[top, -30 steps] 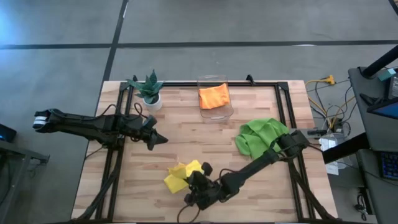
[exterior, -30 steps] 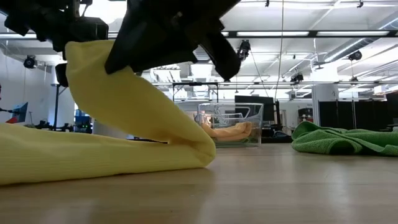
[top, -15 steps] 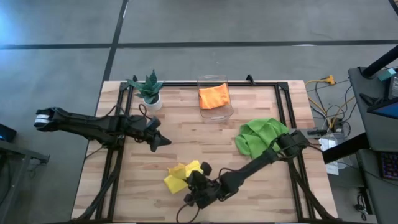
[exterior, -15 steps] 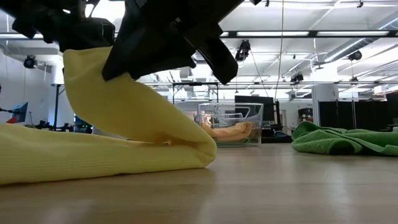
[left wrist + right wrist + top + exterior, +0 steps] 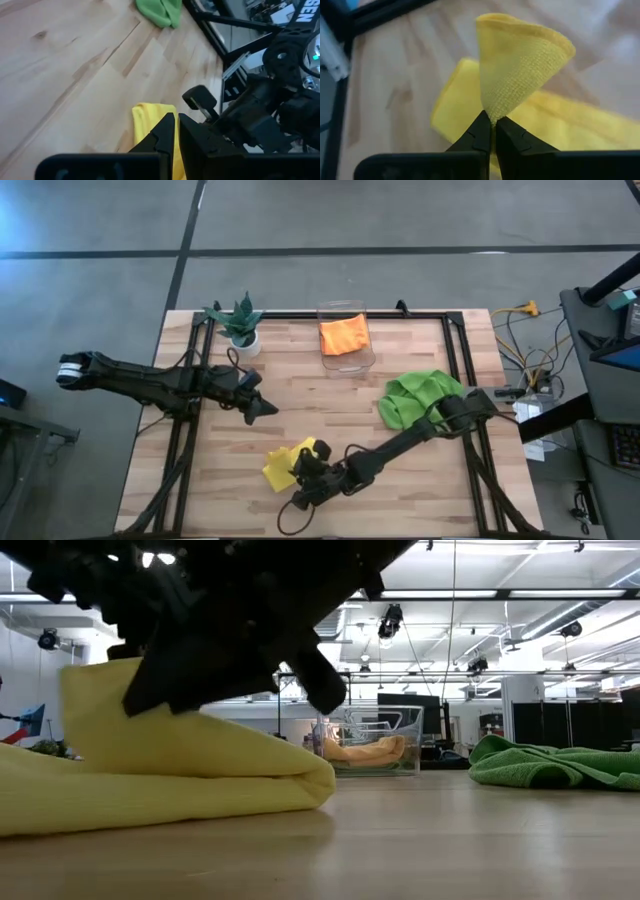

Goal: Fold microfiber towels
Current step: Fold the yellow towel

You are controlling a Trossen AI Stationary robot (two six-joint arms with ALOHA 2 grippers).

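Near the desk's front edge, right claw (image 5: 492,131): fingers pressed together on a raised corner of the soft yellow microfiber towel (image 5: 520,60), which stands up as a cone from the pinch.
Yellow towel, remainder: lies folded on the pale wooden plank desk (image 5: 300,410) directly beneath and beside the right claw (image 5: 305,470); in the low view its rounded fold (image 5: 200,785) rests on the desk under the dark arm.
Left claw (image 5: 268,408): closed, holding nothing, hovering over bare desk, well apart from the yellow towel (image 5: 282,463) and pointing towards it; its wrist view shows the closed tips (image 5: 175,131) with the yellow towel (image 5: 150,125) beyond.
Crumpled lime green microfiber towel (image 5: 418,400): heaped beside the right arm's upper section, well away from the right claw.
Folded orange microfiber towel (image 5: 344,335): inside the clear plastic bin (image 5: 348,358), far beyond both claws.
Small green potted plant in a white pot (image 5: 241,326): behind the left claw, near the desk's back edge.
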